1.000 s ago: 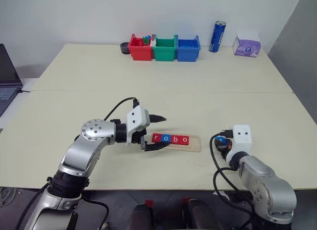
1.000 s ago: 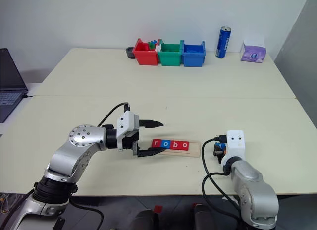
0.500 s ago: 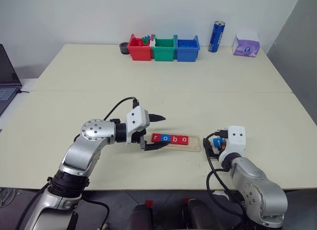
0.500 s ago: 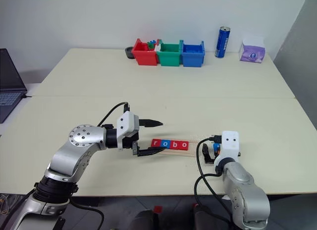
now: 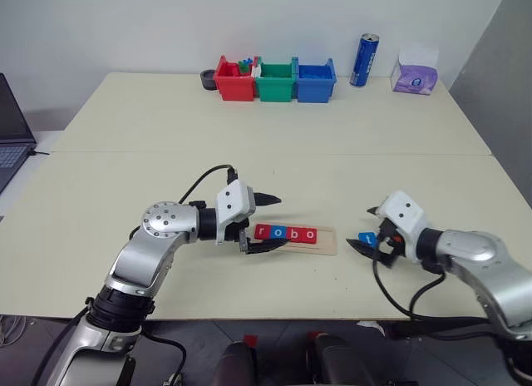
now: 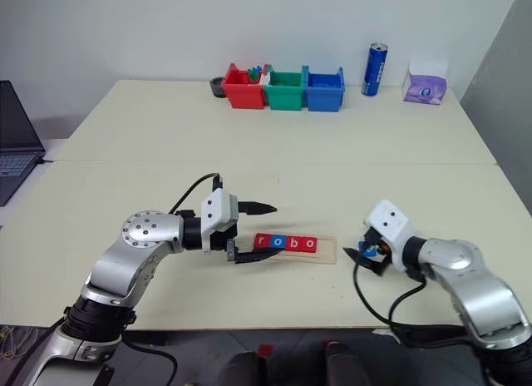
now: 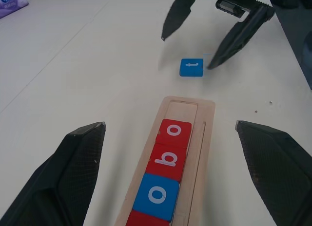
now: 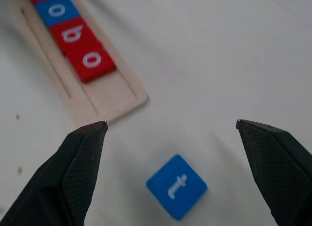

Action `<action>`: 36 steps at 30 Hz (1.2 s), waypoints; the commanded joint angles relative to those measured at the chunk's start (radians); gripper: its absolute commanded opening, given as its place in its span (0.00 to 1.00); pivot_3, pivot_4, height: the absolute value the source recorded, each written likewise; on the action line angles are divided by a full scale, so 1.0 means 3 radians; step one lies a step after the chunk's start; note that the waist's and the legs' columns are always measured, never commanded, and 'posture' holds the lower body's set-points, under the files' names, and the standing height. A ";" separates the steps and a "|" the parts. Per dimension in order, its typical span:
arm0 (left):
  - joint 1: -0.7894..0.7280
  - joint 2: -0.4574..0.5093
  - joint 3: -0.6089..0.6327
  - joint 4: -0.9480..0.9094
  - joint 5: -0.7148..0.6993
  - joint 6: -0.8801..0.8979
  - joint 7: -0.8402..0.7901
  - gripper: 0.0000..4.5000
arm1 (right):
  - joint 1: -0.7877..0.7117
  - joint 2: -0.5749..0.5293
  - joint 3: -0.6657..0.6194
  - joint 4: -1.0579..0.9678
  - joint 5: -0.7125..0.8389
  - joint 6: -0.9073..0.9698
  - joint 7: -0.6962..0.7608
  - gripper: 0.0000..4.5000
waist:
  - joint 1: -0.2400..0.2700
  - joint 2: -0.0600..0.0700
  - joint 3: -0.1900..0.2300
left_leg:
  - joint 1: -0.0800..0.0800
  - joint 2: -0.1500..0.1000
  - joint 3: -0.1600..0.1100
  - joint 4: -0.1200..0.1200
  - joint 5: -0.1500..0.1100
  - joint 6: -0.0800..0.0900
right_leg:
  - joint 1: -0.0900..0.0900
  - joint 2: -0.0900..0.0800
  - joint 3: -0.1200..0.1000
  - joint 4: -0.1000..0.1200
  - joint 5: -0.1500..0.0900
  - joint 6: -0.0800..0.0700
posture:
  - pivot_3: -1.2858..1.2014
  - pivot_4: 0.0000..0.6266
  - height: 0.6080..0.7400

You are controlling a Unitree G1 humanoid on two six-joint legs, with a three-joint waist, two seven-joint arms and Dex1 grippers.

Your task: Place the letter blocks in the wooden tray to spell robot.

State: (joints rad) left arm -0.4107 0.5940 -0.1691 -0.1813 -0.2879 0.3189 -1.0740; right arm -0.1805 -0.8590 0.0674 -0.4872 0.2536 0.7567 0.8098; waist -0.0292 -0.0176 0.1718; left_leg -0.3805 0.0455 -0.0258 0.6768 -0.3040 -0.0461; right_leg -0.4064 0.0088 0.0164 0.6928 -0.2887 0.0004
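Blue t block [image 8: 176,186] loose on table, beside wooden tray [image 7: 204,133] (its last slot apparently bare), both jaws open

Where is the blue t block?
The blue t block lies flat on the table, just past the wooden tray's empty right end, between the right gripper's open fingers.
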 commanded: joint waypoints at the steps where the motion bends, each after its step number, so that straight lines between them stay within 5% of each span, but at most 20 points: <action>1: -0.0035 -0.0005 -0.0006 -0.0098 0.0002 -0.0031 0.0029 1.00 | -0.0174 -0.0159 0.0147 0.0347 -0.0129 -0.0397 0.0309 1.00 | -0.0003 0.0000 0.0000 | 0.0000 0.0000 0.0000 0.0000 0.0000 0.0000 | 0.0000 0.0000 0.0000 0.0000 0.0000 0.0000 | 0.52 0.24 1.00; 11: -0.0044 -0.0016 0.0008 -0.0153 -0.0042 0.0064 0.0079 1.00 | -0.0625 -0.0151 0.0512 0.1180 -0.0345 -0.0900 0.0781 1.00 | 0.0002 -0.0001 0.0000 | 0.0001 0.0001 0.0001 0.0003 0.0000 -0.0001 | 0.0000 -0.0002 0.0001 0.0004 0.0001 0.0000 | 0.52 0.24 1.00; 14: -0.0063 -0.0015 0.0012 -0.0141 -0.0036 0.0072 0.0081 1.00 | -0.0720 -0.0163 0.0582 0.1394 -0.0398 -0.1001 0.0929 0.86 | 0.0003 -0.0001 0.0000 | 0.0001 0.0000 0.0002 0.0004 0.0000 -0.0001 | 0.0000 -0.0002 0.0001 0.0004 0.0001 0.0000 | 0.52 0.24 1.00; 21: -0.0041 0.0073 0.0121 -0.0021 -0.0010 0.0046 0.0099 1.00 | -0.0784 -0.0101 0.0462 0.1396 -0.0256 -0.0834 0.1062 0.32 | 0.0004 -0.0001 0.0000 | 0.0001 0.0001 0.0001 0.0004 0.0001 -0.0001 | 0.0000 -0.0003 0.0001 0.0006 0.0001 0.0000 | 0.52 0.24 1.00; 28: 0.0044 0.0308 0.0202 0.0223 0.0083 -0.0201 0.0008 1.00 | -0.0782 -0.0059 0.0384 0.0856 -0.0080 -0.0463 0.0975 0.33 | -0.0002 0.0000 0.0001 | 0.0003 0.0002 0.0000 0.0004 0.0001 -0.0001 | 0.0000 -0.0002 0.0001 0.0009 0.0001 -0.0001 | 0.52 0.24 1.00; 36: 0.0048 0.0385 0.0142 0.0366 0.0161 -0.0455 -0.0133 1.00 | -0.1100 0.0157 0.0765 0.0641 -0.0191 -0.0332 0.0995 0.33 | 0.0003 0.0000 0.0001 | 0.0002 0.0002 0.0001 0.0006 0.0001 -0.0001 | 0.0000 -0.0003 -0.0001 0.0010 0.0001 -0.0001 | 0.52 0.24 1.00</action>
State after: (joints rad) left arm -0.3937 0.7092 -0.1314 -0.0616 -0.2424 0.2055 -1.1092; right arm -0.4858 -0.8133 0.2813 -0.2797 0.2127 0.6702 1.1017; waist -0.0282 -0.0175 0.1721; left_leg -0.3800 0.0459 -0.0256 0.6785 -0.3038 -0.0464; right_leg -0.4065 0.0078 0.0160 0.6958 -0.2885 0.0002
